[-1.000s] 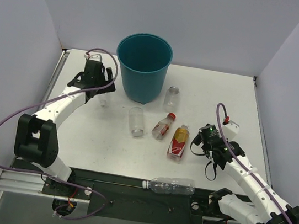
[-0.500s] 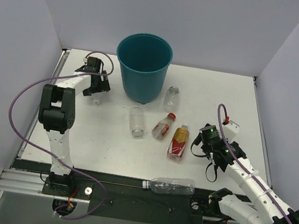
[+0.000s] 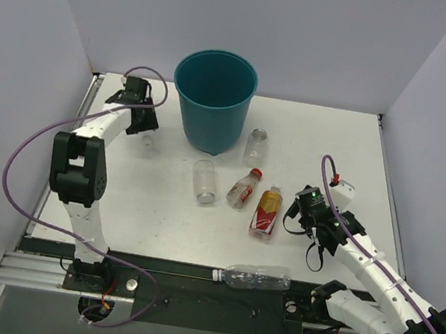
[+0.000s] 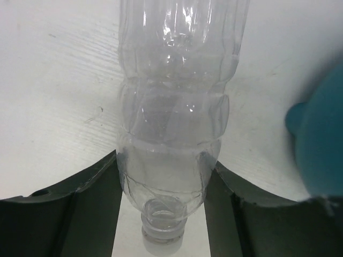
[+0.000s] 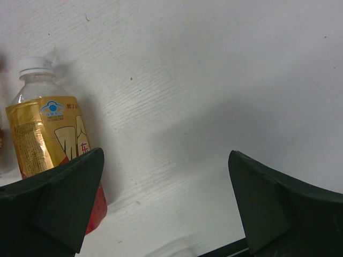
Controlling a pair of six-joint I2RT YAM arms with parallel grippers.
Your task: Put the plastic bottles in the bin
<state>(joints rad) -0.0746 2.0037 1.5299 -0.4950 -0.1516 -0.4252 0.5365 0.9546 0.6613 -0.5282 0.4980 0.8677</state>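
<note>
My left gripper [image 3: 140, 120] is left of the teal bin [image 3: 213, 99] and shut on a clear bottle [image 4: 174, 107] that lies on the table. Its fingers [image 4: 96, 187] press both sides of the bottle just above the open neck, and the bin's wall [image 4: 321, 150] shows at the right. My right gripper [image 5: 166, 203] stands open over bare table, with the orange-yellow bottle [image 5: 43, 134] just beyond its left finger. On the table also lie a red-capped bottle [image 3: 244, 188], two short clear bottles [image 3: 203, 181] [image 3: 255, 145] and a longer clear bottle [image 3: 255, 278].
The longer clear bottle lies along the table's front edge, between the two arm bases. White walls close in the table [image 3: 335, 141] on the left, back and right. The left arm's cable [image 3: 34, 149] loops out over the left side.
My left gripper has closed on the clear bottle beside the bin, and the left arm's elbow has swung back and left. The right arm has barely moved.
</note>
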